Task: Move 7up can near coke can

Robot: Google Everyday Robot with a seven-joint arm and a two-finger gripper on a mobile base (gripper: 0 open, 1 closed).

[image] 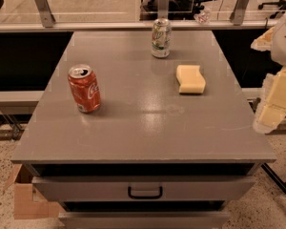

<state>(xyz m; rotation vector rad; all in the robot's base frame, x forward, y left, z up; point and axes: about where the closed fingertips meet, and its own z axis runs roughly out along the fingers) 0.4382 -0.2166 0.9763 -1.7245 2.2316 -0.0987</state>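
The 7up can (160,38), silver-white with a green logo, stands upright at the far middle of the grey table top (143,128). The coke can (84,88), red with white script, stands upright at the left of the table, well apart from the 7up can. My gripper (272,109) is at the right edge of the view, beside the table's right side and off its surface. It is far from both cans and holds nothing that I can see.
A yellow sponge (190,79) lies right of the table's centre, in front of the 7up can. Drawers with a black handle (145,192) are below the top. A cardboard box (24,199) sits on the floor at the lower left. A railing runs behind the table.
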